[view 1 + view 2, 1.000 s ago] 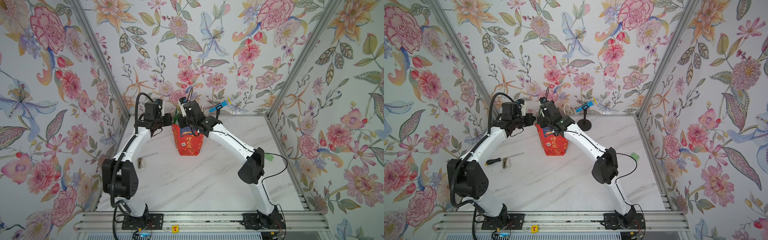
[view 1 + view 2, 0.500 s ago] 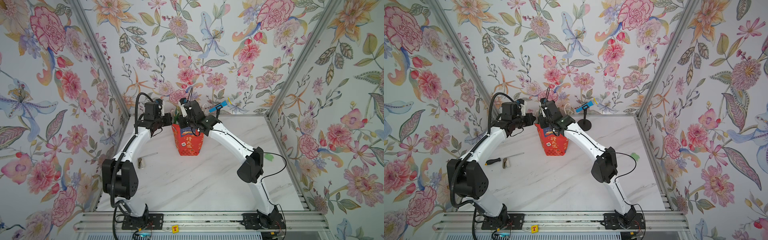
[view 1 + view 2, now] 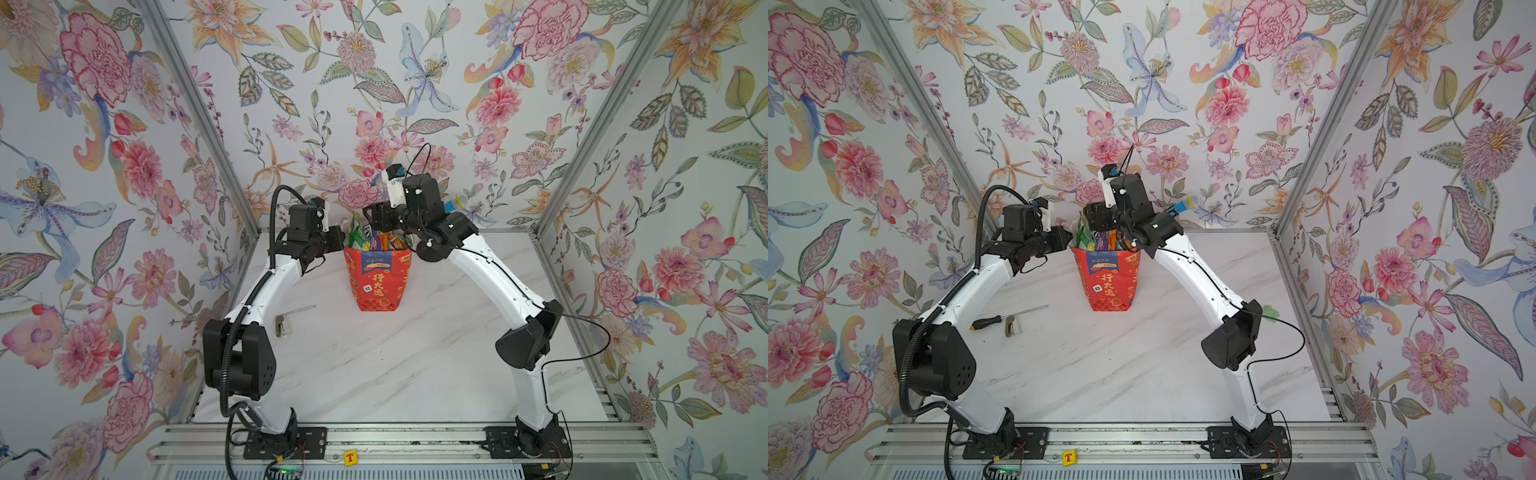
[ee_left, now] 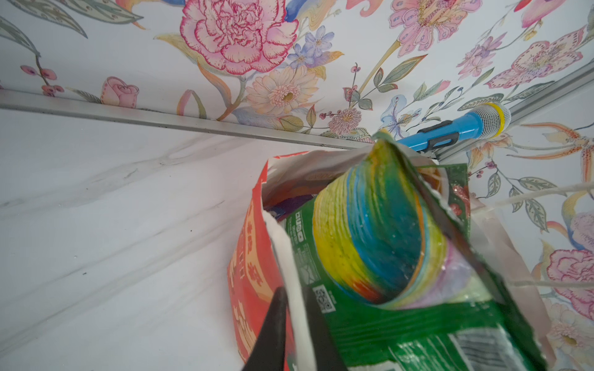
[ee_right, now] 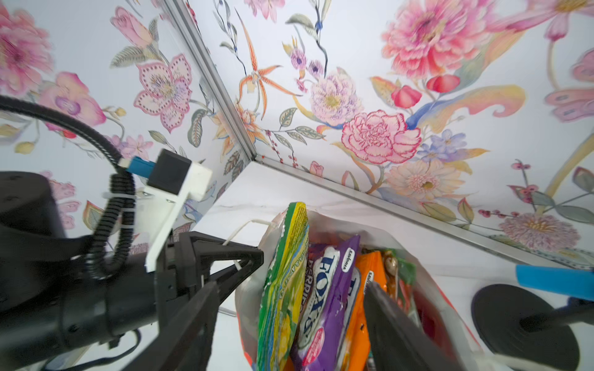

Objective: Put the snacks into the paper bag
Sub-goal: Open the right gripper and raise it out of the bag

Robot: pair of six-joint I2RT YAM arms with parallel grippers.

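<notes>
Tall red-orange paper bag [image 3: 376,286] w/ gold characters stands upright on white marble tabletop [image 3: 395,365], near back wall, btwn both arms. Glossy plastic snack packets [image 3: 376,240] sit upright inside, tops above rim: green-yellow packet [image 5: 283,282], purple FOXS packet [image 5: 324,289], orange packet [image 5: 360,305] side by side. Right end effector [image 5: 289,286] over bag mouth, released, jaws spread wide, straddling purple & orange packets. Left end effector [image 4: 294,298] at bag's left rim, black fingers [image 4: 273,321] close either side of white bag edge; can't tell if pinching. Blue mic [image 4: 456,128] on stand behind bag.
</notes>
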